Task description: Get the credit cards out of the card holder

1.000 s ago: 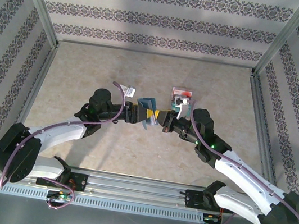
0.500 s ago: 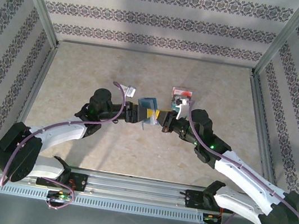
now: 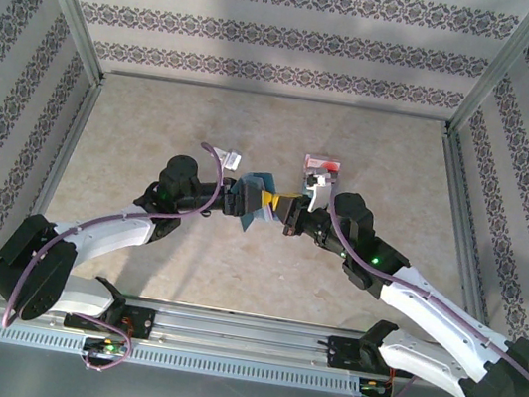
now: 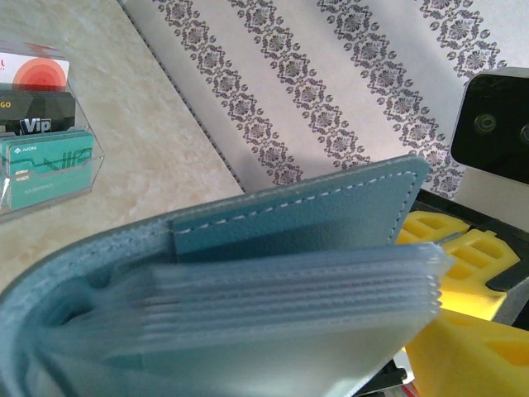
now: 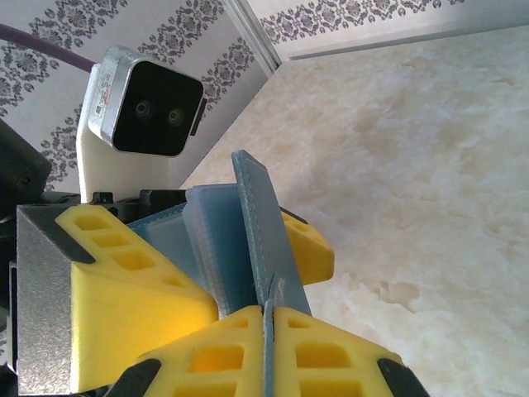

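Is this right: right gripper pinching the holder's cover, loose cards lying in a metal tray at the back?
Partly. The right gripper does pinch the card holder cover. But the left wrist view shows the loose cards standing in a clear plastic stand, not a metal tray.

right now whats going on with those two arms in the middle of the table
The two arms meet over the middle of the table with the teal card holder between them. The right pincer is shut on one cover flap of the holder. The left pincer stands wide around the holder's other side, its clear sleeves fanned out. Red, dark and teal credit cards sit in a clear stand on the table.
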Controlling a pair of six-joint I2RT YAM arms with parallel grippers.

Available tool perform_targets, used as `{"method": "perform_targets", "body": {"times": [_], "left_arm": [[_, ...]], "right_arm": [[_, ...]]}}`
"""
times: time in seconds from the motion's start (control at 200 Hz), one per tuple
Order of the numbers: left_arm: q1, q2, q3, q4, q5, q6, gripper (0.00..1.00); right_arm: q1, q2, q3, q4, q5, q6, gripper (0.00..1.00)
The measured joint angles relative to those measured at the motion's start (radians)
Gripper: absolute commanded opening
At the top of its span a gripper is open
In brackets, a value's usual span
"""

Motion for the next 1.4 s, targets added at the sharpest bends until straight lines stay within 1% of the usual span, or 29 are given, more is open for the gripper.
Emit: {"method": "perform_targets", "body": {"times": [0.085, 0.19, 0.25, 0.355, 0.42, 0.709, 0.864, 1.049, 1.209, 1.304, 1.399], "left_arm": [[0.0, 0.0, 0.0, 0.0, -0.001, 0.001, 0.77], [0.0, 0.0, 0.0, 0.0, -0.001, 0.001, 0.76], [0.0, 0.0, 0.0, 0.0, -0.002, 0.001, 0.78], [0.0, 0.0, 0.0, 0.0, -0.003, 0.0, 0.85], [0.0, 0.0, 0.0, 0.0, -0.003, 0.0, 0.87], [0.0, 0.0, 0.0, 0.0, 0.0, -0.002, 0.87], [0.0, 0.006, 0.0, 0.001, 0.001, -0.002, 0.9], [0.0, 0.017, 0.002, 0.001, 0.001, -0.002, 0.91], [0.0, 0.027, 0.005, 0.008, 0.001, -0.002, 0.86], [0.0, 0.027, 0.005, 0.01, 0.0, -0.002, 0.81], [0.0, 0.027, 0.005, 0.011, 0.0, -0.002, 0.8]], "right_arm": [[0.0, 0.0, 0.0, 0.0, 0.011, -0.003, 0.0], [0.0, 0.0, 0.0, 0.0, 0.027, -0.003, 0.0], [0.0, 0.0, 0.0, 0.0, 0.03, -0.003, 0.0], [0.0, 0.0, 0.0, -0.001, 0.03, -0.003, 0.0], [0.0, 0.0, 0.0, -0.004, 0.029, -0.004, 0.0], [0.002, 0.0, 0.0, -0.011, 0.029, -0.006, 0.0], [0.003, 0.0, 0.0, -0.014, 0.029, -0.006, 0.0], [0.019, 0.016, 0.016, -0.025, 0.03, -0.01, 0.0], [0.021, 0.023, 0.026, -0.038, 0.042, -0.024, 0.0], [0.021, 0.023, 0.03, -0.042, 0.051, -0.025, 0.0], [0.021, 0.02, 0.03, -0.045, 0.066, -0.025, 0.0]]}}
